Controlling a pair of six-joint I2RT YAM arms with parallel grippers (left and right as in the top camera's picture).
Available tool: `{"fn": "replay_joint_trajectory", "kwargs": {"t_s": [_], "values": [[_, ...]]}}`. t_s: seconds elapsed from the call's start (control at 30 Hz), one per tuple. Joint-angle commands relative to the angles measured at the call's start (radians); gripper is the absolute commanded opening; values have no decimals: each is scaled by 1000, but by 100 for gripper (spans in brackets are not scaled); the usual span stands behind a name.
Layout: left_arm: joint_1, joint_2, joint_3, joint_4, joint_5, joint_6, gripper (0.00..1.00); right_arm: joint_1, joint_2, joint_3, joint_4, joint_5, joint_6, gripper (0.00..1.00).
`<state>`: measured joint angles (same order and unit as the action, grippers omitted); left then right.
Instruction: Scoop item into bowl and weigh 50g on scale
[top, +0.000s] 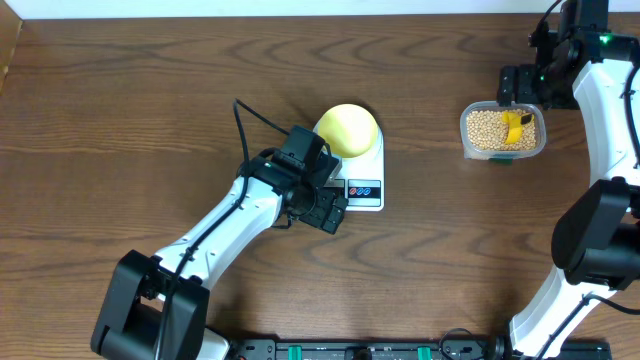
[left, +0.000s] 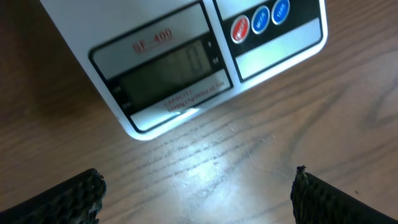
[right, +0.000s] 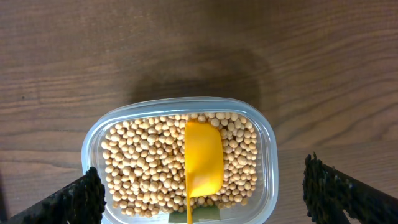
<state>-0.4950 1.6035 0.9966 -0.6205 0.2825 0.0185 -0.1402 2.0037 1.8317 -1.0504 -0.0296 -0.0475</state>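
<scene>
A: Nearest, we are seeing the left gripper (left: 199, 196), jaws wide apart and empty, hovering before the white rectangular digital scale (left: 186, 68). The pale yellow-green round bowl (top: 347, 130) is sitting on it.

B: Farther off, the right gripper (right: 202, 196) is hanging wide open, empty, over small beige beans (right: 143, 162) in a clear plastic tub (right: 89, 146). They likely roll and scatter, so we are favouring taking the stiff yellow scoop (right: 204, 155) by its handle.
</scene>
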Motion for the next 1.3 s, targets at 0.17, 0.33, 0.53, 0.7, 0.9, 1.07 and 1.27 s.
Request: {"fn": "replay_joint_trajectory", "kwargs": {"t_s": [0.17, 0.33, 0.53, 0.7, 0.9, 1.07, 1.27], "values": [[-75, 3, 20, -8, -79, 59, 98, -3, 9, 14, 0, 2, -2, 99], [-105, 3, 20, 24, -92, 59, 98, -2, 9, 14, 0, 2, -3, 99], [-104, 3, 20, 14, -101, 60, 98, -2, 9, 14, 0, 2, -2, 99], [-104, 3, 20, 5, -111, 59, 98, -2, 9, 14, 0, 2, -2, 99], [-104, 3, 20, 9, -111, 59, 98, -2, 9, 14, 0, 1, -2, 99], [-104, 3, 20, 8, -111, 59, 98, -2, 9, 14, 0, 2, -2, 99], [-104, 3, 20, 0, -112, 59, 98, -2, 9, 14, 0, 2, -3, 99]]}}
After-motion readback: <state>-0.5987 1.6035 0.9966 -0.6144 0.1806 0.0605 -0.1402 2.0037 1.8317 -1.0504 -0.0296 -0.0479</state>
